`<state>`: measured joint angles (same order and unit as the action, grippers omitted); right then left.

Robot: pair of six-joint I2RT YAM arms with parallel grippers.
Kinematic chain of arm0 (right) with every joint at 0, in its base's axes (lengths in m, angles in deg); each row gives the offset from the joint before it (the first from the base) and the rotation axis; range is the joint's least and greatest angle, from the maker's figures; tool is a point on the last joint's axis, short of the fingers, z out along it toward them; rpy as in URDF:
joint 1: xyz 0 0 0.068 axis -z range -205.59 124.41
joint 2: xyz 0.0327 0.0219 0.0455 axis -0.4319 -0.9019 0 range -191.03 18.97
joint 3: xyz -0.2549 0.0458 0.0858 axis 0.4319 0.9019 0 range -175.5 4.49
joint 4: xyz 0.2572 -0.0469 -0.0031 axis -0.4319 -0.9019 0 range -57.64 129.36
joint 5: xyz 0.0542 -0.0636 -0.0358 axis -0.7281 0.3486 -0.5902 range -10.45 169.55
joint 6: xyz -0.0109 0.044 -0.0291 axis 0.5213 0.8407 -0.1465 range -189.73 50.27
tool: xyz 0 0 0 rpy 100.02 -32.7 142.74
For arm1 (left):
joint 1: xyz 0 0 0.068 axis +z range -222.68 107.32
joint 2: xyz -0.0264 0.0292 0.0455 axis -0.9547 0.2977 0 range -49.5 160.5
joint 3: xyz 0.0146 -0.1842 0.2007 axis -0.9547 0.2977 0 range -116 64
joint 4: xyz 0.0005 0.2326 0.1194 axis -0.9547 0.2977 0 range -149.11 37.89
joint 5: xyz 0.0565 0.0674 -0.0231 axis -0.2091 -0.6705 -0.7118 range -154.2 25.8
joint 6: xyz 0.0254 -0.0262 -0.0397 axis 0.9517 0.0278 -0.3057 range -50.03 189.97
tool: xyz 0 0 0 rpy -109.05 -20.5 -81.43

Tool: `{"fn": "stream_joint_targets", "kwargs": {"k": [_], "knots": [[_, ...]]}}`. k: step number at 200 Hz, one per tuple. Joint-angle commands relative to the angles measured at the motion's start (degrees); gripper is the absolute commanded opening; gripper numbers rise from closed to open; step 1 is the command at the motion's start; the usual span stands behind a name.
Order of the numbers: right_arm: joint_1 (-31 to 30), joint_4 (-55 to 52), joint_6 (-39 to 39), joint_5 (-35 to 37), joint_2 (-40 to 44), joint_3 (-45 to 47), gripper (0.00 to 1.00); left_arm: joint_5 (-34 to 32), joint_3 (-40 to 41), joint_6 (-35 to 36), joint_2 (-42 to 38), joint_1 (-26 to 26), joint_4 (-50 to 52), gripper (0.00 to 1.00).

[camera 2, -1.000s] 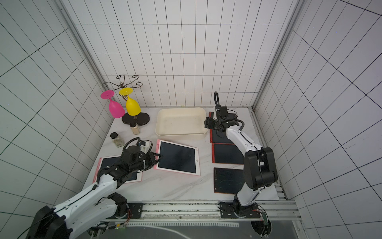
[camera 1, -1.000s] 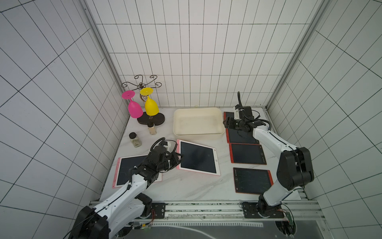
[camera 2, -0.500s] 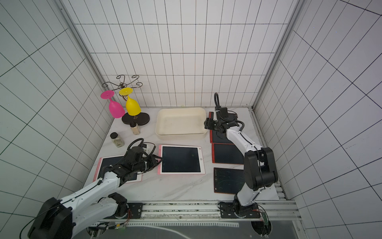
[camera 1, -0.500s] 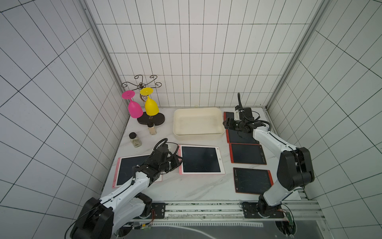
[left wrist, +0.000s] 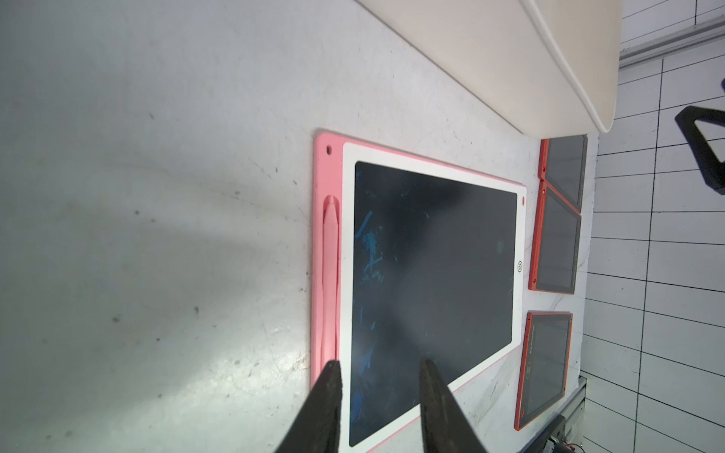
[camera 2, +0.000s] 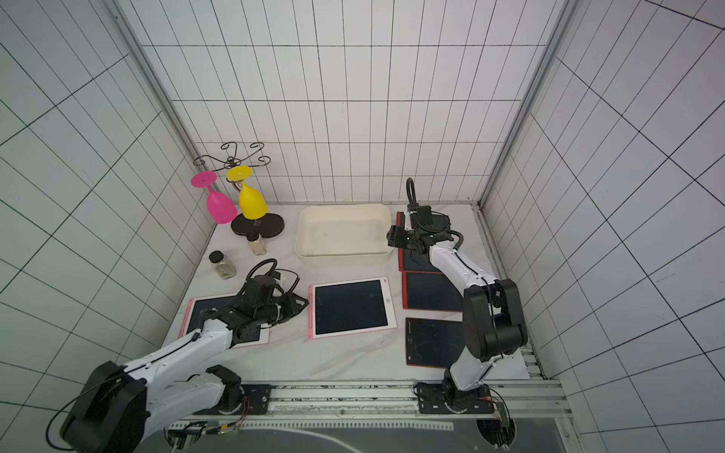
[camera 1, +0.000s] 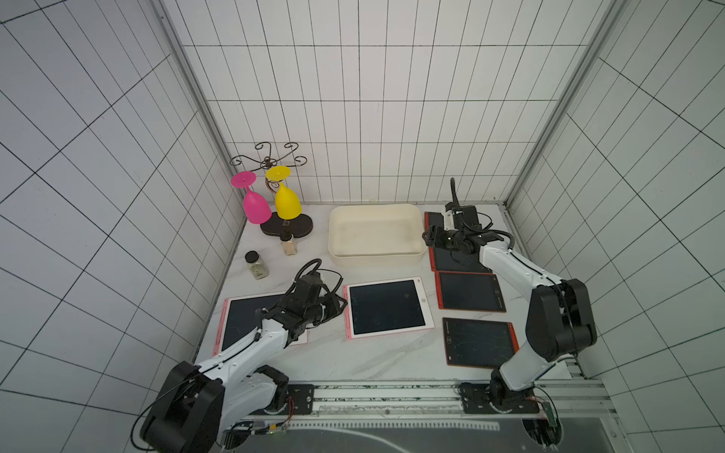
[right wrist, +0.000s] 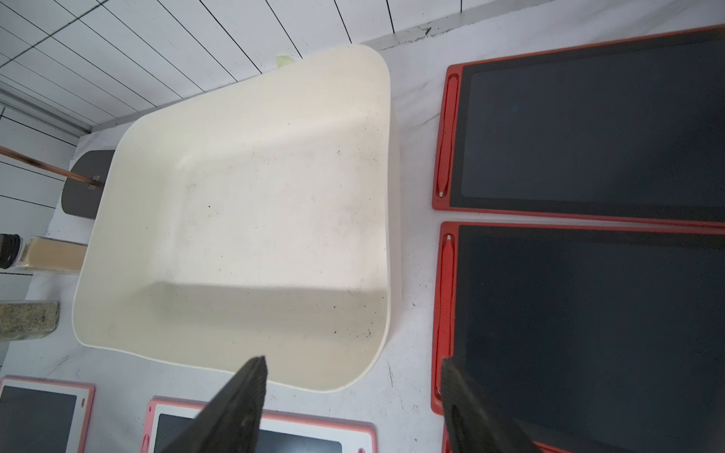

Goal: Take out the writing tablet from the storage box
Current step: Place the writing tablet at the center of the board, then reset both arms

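Left wrist view: your left gripper (left wrist: 379, 364) sits jaws apart, empty, likely because the pink writing tablet (left wrist: 431, 255) lies flat outside the bare storage box (camera 1: 376, 259); right gripper (right wrist: 353, 361) gapes idle.

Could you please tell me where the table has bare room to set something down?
The table is bare along its front edge, between the middle pink tablet and the rail. The storage box is empty. Crowded: red tablets on the right, jars and glass stand back left.

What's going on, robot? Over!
Left gripper open beside middle tablet. Right gripper open by box. Box empty; tablet flat on table. Nothing blocking.
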<state>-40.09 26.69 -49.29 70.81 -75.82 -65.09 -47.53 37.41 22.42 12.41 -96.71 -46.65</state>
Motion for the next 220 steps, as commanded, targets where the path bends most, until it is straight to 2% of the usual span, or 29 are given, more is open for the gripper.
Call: {"fn": "stream_joint_targets", "kwargs": {"k": [1,24,33,53,63,67,70,101,130,178,220], "knots": [[0.6,1.5,0.8,-0.9,3.0,3.5,0.71,-1.1,-3.6,4.5,-0.5,2.8,3.0,0.39],[-0.4,4.7,2.4,-0.6,4.9,7.2,0.71,-1.8,-7.0,8.0,-0.9,5.4,6.3,0.51],[-1.2,6.5,3.2,0.2,5.8,8.9,0.72,-2.5,-8.1,8.9,-0.9,6.3,7.3,0.59],[-3.2,8.0,4.8,3.7,6.9,11.3,0.8,-3.5,-10.0,10.3,-0.7,8.1,7.5,0.7],[-4.2,8.6,5.2,6.3,7.8,12.2,0.89,-3.7,-11.0,11.0,-0.5,8.8,7.5,0.71],[-4.6,8.9,5.2,7.2,8.2,12.6,0.97,-3.8,-11.5,11.3,-0.4,9.1,7.5,0.71],[-4.8,9.1,5.2,7.9,8.6,12.8,0.98,-3.9,-11.9,11.5,-0.4,9.2,7.4,0.71],[-5.8,14.7,5.2,10.0,14.1,17.6,0.98,-6.5,-15.0,13.1,0.0,11.0,5.5,0.71],[-5.7,14.5,3.3,12.2,16.5,18.6,0.98,-4.4,-17.0,17.2,0.0,13.8,1.7,0.71],[-5.0,15.6,1.9,12.7,19.6,21.2,0.98,-8.5,-20.3,23.0,0.8,15.8,-0.6,0.74],[-4.6,17.1,-1.3,21.0,23.6,23.2,0.98,-10.1,-19.0,23.7,0.2,16.8,-7.7,0.79]]}}
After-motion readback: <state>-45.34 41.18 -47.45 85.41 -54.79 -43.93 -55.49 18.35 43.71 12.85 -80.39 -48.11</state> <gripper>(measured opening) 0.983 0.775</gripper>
